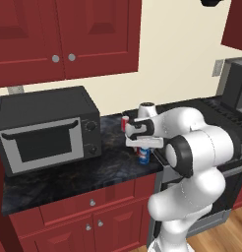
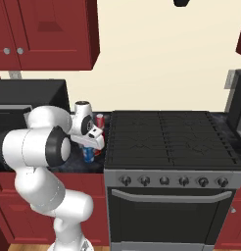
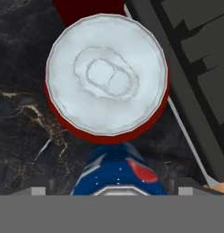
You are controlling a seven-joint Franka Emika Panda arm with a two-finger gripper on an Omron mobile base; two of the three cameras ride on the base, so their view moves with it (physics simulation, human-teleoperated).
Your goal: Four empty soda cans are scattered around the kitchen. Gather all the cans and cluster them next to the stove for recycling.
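Here is the white arm folded low over the black marbled countertop (image 1: 59,177), its gripper (image 1: 145,143) pointing straight down in the narrow strip of counter between the microwave (image 1: 46,129) and the stove (image 2: 171,137). Right beneath it stands a blue and white soda can (image 1: 144,155) with a splash of red on its side, close to the front edge of the counter and just beside the stove's left flank. Behind that, nearer the cream wall, a red soda can (image 1: 125,122) stands upright, partly hidden by the hand in the left base view.

From the hand camera, looking down: a red can (image 3: 107,73) shows its silver lid, pull tab clearly moulded, and the blue can (image 3: 119,170) sits right below it at the frame's bottom edge. The two appear almost touching here, though the angle makes that hard to confirm. The stove's black grate (image 3: 196,54) runs along the right.

Labels? The blue can carries red and white patches, but no lettering can be read. The microwave's dials and the stove's knobs (image 2: 164,181) show no legible marks either.

As for the pincer, the fingers are spread; their tips are visible far apart at the bottom corners of the hand view.
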